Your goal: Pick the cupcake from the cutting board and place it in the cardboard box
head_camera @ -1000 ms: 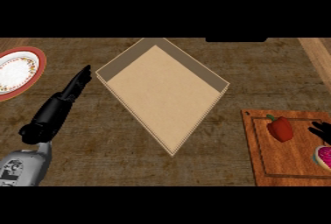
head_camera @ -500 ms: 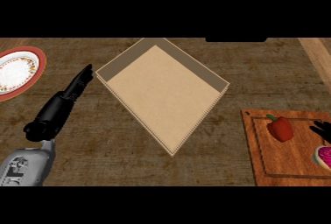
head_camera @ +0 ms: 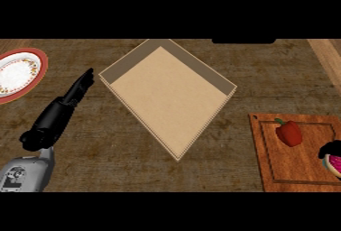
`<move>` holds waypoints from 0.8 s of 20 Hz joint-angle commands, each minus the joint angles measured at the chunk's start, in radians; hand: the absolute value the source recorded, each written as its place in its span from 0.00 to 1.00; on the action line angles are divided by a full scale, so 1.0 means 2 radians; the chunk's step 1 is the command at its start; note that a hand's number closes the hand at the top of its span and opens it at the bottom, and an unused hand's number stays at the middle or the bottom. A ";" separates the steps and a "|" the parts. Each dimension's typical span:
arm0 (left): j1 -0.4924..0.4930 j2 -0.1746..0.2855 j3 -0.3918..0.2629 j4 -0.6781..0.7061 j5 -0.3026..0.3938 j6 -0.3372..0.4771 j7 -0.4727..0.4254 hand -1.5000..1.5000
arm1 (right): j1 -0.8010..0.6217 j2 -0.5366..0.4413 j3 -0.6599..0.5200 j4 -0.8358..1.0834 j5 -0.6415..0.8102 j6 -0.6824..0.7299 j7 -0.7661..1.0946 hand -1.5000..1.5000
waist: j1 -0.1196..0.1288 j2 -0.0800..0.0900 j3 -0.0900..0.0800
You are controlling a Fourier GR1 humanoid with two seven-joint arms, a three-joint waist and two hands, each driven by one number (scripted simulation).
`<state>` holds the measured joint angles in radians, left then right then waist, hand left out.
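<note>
The cupcake (head_camera: pixel 334 163), pink-topped, sits at the right edge of the wooden cutting board (head_camera: pixel 293 169) and is cut off by the view's edge. My right hand (head_camera: pixel 331 148) shows only as a black arc just above the cupcake, touching its upper rim. The open cardboard box (head_camera: pixel 166 92) lies diamond-wise in the middle of the counter with nothing inside. My left hand (head_camera: pixel 63 110) rests open at the left, fingers straight and pointing up toward the box's left corner, apart from it.
A red pepper (head_camera: pixel 290 132) lies on the board's upper part, left of my right hand. A red-rimmed plate (head_camera: pixel 16 74) sits at the far left. A dark object (head_camera: pixel 243 41) lies at the counter's back edge.
My right hand has slid down the right edge from beside the pepper onto the cupcake's upper rim. The left hand, box and cupcake have not moved.
</note>
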<state>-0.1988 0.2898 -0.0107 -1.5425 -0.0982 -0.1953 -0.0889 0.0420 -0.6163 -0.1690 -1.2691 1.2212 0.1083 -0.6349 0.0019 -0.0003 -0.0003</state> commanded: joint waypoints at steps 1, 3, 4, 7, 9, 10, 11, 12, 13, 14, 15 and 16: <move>-0.006 -0.011 0.006 0.000 0.006 -0.005 0.011 0.50 | 0.013 0.016 -0.001 -0.015 -0.001 -0.044 -0.023 1.00 | -0.003 0.000 0.000; 0.012 0.002 0.011 -0.022 -0.002 -0.012 0.008 0.50 | -0.021 0.012 -0.009 0.030 -0.002 -0.065 -0.044 1.00 | 0.000 0.000 0.000; 0.000 0.009 0.023 0.003 0.010 -0.029 -0.004 0.50 | -0.015 0.001 -0.017 0.008 -0.007 -0.058 -0.048 1.00 | -0.002 0.000 0.000; -0.004 -0.004 0.009 0.012 -0.010 -0.008 -0.010 0.50 | -0.038 0.099 0.067 -0.077 0.033 -0.010 0.052 1.00 | 0.000 -0.001 -0.001; -0.013 -0.021 -0.019 0.000 -0.013 -0.011 0.002 0.50 | -0.080 0.188 0.128 -0.066 0.050 0.005 0.094 1.00 | 0.034 0.002 -0.002; -0.029 -0.015 -0.017 0.004 -0.007 -0.021 0.009 0.50 | -0.094 0.212 0.141 -0.062 0.048 0.014 0.099 1.00 | 0.051 0.008 -0.002; -0.029 -0.020 -0.021 0.001 -0.008 -0.020 0.003 0.50 | -0.096 0.238 0.150 -0.061 0.044 0.012 0.108 1.00 | 0.065 0.011 -0.001; -0.031 -0.018 -0.020 -0.001 -0.006 -0.022 0.002 0.50 | -0.102 0.257 0.161 -0.061 0.045 0.020 0.117 1.00 | 0.079 0.013 -0.002; -0.033 -0.021 -0.029 -0.002 -0.009 -0.025 0.000 0.50 | -0.116 0.284 0.175 -0.064 0.053 0.025 0.137 1.00 | 0.081 0.012 -0.002; -0.040 -0.022 -0.029 0.000 -0.006 -0.028 0.003 0.50 | -0.134 0.302 0.185 -0.067 0.050 0.027 0.162 1.00 | 0.081 0.011 -0.001; -0.038 -0.024 -0.033 0.007 -0.008 -0.030 0.003 0.50 | -0.152 0.303 0.201 -0.067 0.047 0.023 0.184 1.00 | 0.086 0.012 -0.001; -0.043 -0.026 -0.036 0.002 -0.007 -0.031 0.000 0.50 | -0.172 0.304 0.213 -0.062 0.048 0.024 0.209 1.00 | 0.094 0.012 -0.001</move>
<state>-0.2636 0.2490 -0.0595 -1.5383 -0.1134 -0.2422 -0.0838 -0.1974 -0.1267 0.1528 -1.4005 1.3141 0.1392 -0.3581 0.1386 0.0144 -0.0109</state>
